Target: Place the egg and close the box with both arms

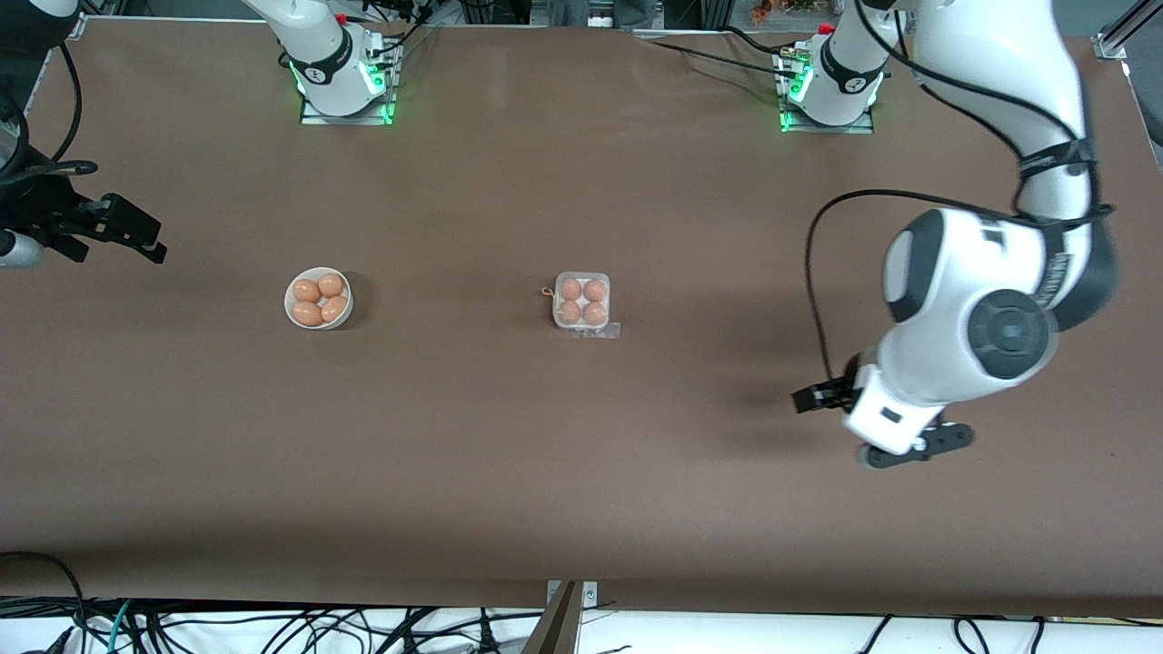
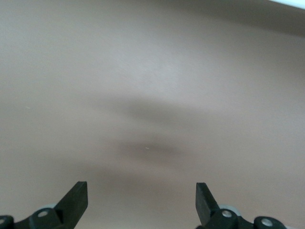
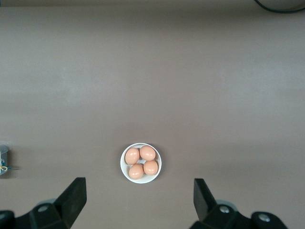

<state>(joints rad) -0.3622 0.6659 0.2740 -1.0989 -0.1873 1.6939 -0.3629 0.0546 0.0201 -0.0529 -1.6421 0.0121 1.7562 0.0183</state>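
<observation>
The left gripper [image 2: 141, 202] has its fingers spread wide with nothing between them, over bare table [image 1: 636, 472] toward the left arm's end, well apart from the box [image 1: 581, 302]. The right gripper [image 3: 139, 200] is likewise wide open and empty, up in the air toward the right arm's end, with the bowl [image 3: 124, 167] of four eggs below it.

The box sits mid-table with four eggs in its cells; its clear lid looks down, though that is hard to confirm. Each egg [image 1: 571, 290] is light, smooth and fragile, best cradled gently across its middle. The lid is thin and flexible, so press its free edge softly.
</observation>
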